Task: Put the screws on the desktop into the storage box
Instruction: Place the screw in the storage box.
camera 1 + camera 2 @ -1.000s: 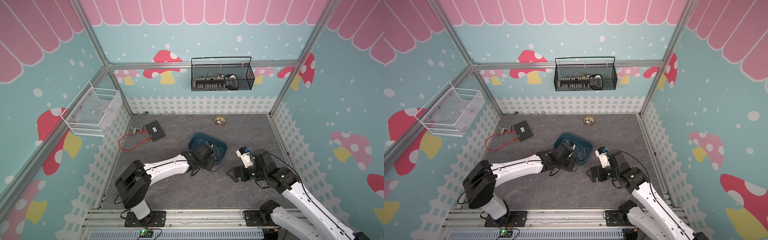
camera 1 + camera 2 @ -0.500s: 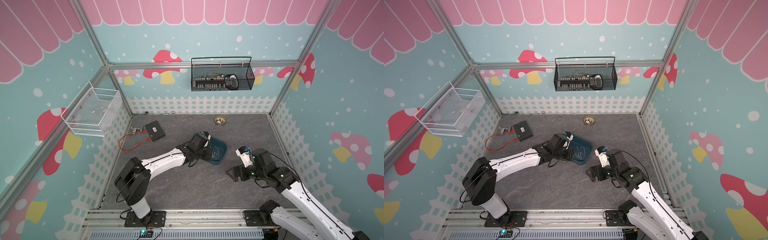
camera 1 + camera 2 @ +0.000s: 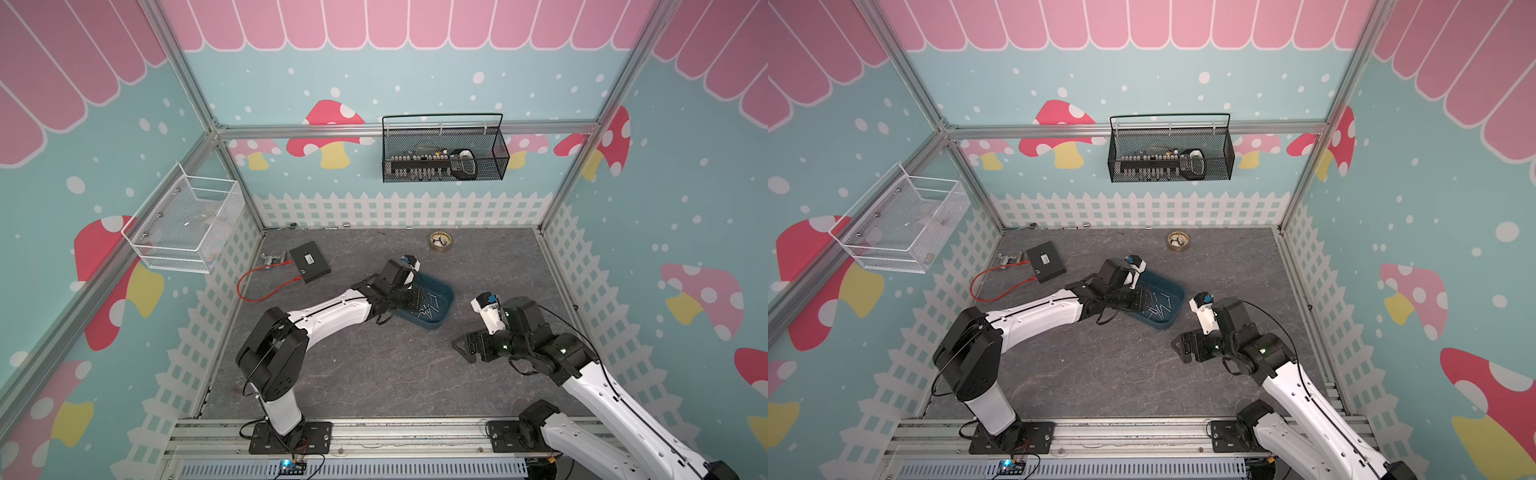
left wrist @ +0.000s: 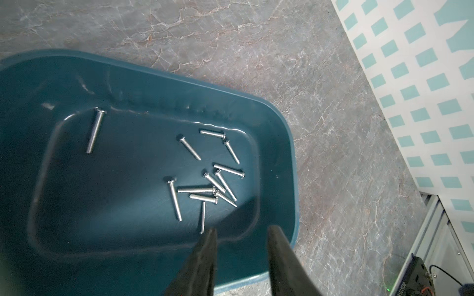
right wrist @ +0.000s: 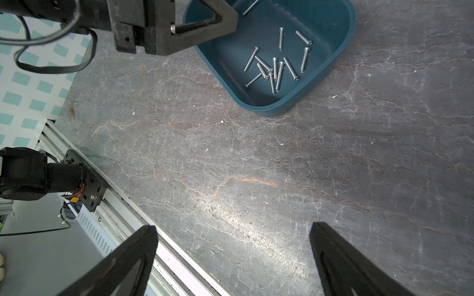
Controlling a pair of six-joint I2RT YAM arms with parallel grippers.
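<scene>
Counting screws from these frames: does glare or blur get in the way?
Left wrist view: the thin silvery metal screws are crisp, though the dark teal plastic storage box blurs close to the camera. Right wrist view: bright sheen on the grey marbled desktop, away from the screws.

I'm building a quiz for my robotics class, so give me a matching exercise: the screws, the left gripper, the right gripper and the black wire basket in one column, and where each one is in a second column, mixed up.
Column one:
1. screws
2. left gripper
3. right gripper
4. black wire mesh basket

Column two:
A. hanging on the back wall
B. wide open above the desktop
C. lying inside the teal storage box
D. jaws parted, over the storage box

Pairs: 1-C, 2-D, 3-B, 4-A
</scene>
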